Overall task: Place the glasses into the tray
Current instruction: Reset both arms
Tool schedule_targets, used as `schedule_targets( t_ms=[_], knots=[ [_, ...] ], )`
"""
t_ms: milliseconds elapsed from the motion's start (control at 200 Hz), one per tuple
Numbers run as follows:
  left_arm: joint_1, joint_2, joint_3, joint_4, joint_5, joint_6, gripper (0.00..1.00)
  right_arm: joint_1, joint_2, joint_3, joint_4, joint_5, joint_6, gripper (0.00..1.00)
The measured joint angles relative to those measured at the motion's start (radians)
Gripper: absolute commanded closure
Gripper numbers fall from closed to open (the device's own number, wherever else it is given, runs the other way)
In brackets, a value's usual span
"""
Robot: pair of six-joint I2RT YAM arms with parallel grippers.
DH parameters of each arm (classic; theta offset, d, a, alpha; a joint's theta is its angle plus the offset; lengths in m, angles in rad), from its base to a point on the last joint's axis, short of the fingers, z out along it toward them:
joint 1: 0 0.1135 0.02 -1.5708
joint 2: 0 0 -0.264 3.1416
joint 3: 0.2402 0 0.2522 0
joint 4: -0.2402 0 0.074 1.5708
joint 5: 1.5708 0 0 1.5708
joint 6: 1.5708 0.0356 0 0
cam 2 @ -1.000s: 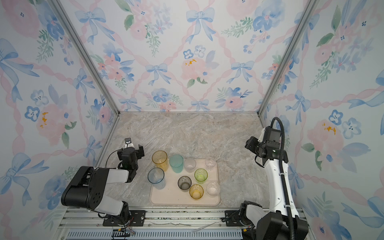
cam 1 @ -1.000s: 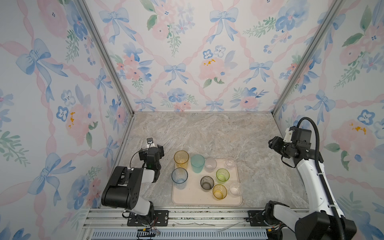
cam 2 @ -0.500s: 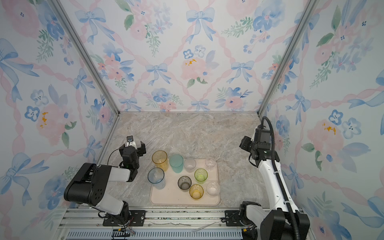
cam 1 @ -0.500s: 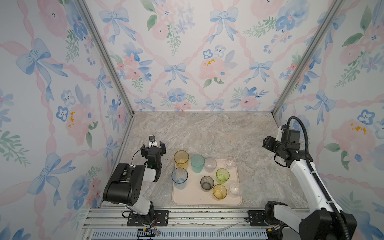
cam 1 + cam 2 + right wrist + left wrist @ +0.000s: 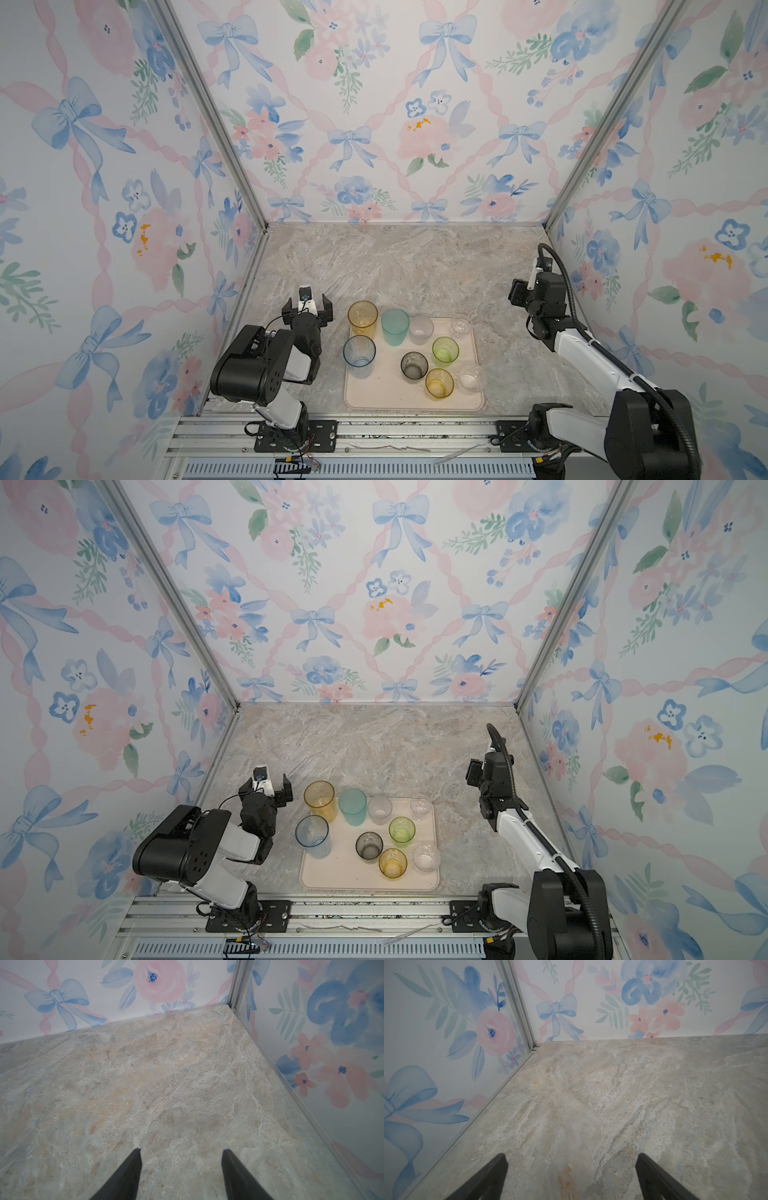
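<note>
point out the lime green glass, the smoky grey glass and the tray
lime green glass (image 5: 445,351), in a top view, on its inside bottom
smoky grey glass (image 5: 414,365), in a top view, on its inside bottom
tray (image 5: 386,395), in a top view, on its bare floor

Both arms shifted, the right one far more than the left!
The right gripper (image 5: 516,293) swung inward from beside the right wall (image 5: 665,257) toward the middle of the table (image 5: 415,266). Its cable loop (image 5: 559,266) came along with it, and its forearm (image 5: 590,353) slanted further over. Its jaws spread a touch wider, with nothing between them. The left gripper (image 5: 308,309) only crept a little toward the tray (image 5: 374,399) and drew back slightly toward its own base.
</note>
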Motion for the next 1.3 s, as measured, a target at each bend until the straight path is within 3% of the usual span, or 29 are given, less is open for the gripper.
schedule_targets(
  t_ms=[300, 760, 1101, 1176, 1301],
  knots=[
    [0.005, 0.000, 0.009, 0.014, 0.015, 0.000, 0.02, -0.002, 0.112, -0.075, 0.283, 0.018, -0.053, 0.35],
    [0.005, 0.000, 0.009, 0.015, 0.015, 0.000, 0.02, -0.040, 0.137, -0.080, 0.341, -0.060, -0.060, 0.36],
    [0.005, 0.000, 0.009, 0.015, 0.016, 0.000, 0.02, 0.000, 0.314, -0.268, 0.697, -0.036, -0.090, 0.35],
    [0.006, 0.000, 0.009, 0.014, 0.016, 0.000, 0.02, 0.012, 0.335, -0.253, 0.686, -0.016, -0.095, 0.32],
    [0.010, 0.000, 0.011, 0.013, 0.023, 0.000, 0.02, 0.019, 0.335, -0.216, 0.701, 0.007, -0.107, 0.18]
  ],
)
